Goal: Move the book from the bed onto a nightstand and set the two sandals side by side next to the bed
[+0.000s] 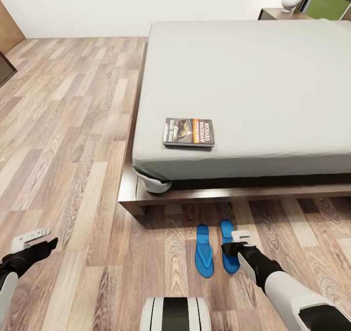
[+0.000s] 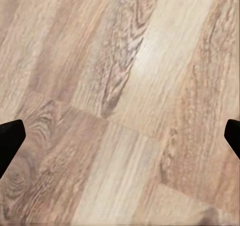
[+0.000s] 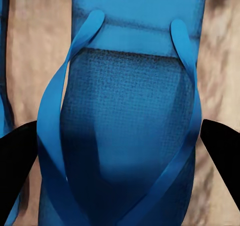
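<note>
Right now my right gripper [image 1: 237, 242] hangs low over the right sandal [image 1: 229, 248], fingers spread wide on either side of its straps and grasping nothing; in the right wrist view the blue footbed [image 3: 127, 151] sits squarely between the two dark fingertips [image 3: 222, 146]. My left gripper [image 1: 30, 239] hovers over bare floor [image 2: 120, 106], released as well, its tips at the far edges of the left wrist view.

I judge the sandal light and thin, a soft foam slab that will flex if pinched at one end. Its textured footbed should give grip, but the flat sole lies tight on the planks, so the sides are hard to get under. The raised V of straps looks like the better hold, or a pinch across the narrow waist.

Both sandals are bright blue flip-flops. The left sandal [image 1: 204, 255] lies just beside the right one, roughly parallel, heels toward the bed [image 1: 253, 72], near its foot end. That already looks close to side by side.

Further off, the book [image 1: 189, 132] rests flat on the grey mattress near the corner closest to me: thin, dark cover, orange band, white lettering. It should be light and stiff, best taken by an edge. Beyond the bed's far corner stands a nightstand [image 1: 275, 14].
</note>
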Tool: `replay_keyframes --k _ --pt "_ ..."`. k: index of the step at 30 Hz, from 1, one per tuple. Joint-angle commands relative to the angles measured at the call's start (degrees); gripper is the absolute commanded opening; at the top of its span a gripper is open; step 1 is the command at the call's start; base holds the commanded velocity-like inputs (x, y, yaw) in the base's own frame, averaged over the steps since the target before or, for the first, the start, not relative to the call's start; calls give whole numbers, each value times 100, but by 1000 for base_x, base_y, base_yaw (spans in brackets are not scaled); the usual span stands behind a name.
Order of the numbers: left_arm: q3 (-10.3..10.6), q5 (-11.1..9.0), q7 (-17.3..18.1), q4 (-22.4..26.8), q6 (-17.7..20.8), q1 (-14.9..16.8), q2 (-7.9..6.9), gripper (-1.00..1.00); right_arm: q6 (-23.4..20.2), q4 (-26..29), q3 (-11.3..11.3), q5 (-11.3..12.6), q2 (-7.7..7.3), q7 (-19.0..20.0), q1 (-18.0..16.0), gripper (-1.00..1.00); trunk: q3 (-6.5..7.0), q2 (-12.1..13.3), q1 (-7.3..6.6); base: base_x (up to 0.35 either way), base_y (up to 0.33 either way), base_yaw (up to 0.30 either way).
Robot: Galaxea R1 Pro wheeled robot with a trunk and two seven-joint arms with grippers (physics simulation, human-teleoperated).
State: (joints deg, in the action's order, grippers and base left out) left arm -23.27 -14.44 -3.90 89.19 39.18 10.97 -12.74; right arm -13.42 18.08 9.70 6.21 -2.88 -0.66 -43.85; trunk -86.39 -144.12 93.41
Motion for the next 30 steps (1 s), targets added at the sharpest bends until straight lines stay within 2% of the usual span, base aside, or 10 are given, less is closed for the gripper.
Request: replay_keyframes --k 1,4,8,25,30 --pt "61 -56 -43 2 28 2 5 100 -24 12 46 52 -5 -8 -1 -100 -26 -3 1 0 0 0" --pt "384 -51 -48 -5 17 2 15 100 -38 6 54 41 -2 -12 -1 -100 -93 -7 9 0 0 0" --pt "513 -50 -49 -6 12 2 24 100 -46 3 58 39 -2 -13 -1 -100 -159 -11 17 0 0 0" --pt "534 -59 -50 -7 11 2 26 100 0 45 50 39 -10 -5 -1 -100 -159 -11 17 29 43 0" --pt "534 -59 -50 -7 11 2 26 100 -10 46 50 39 -11 -5 -1 -100 -270 -18 30 1 2 0"
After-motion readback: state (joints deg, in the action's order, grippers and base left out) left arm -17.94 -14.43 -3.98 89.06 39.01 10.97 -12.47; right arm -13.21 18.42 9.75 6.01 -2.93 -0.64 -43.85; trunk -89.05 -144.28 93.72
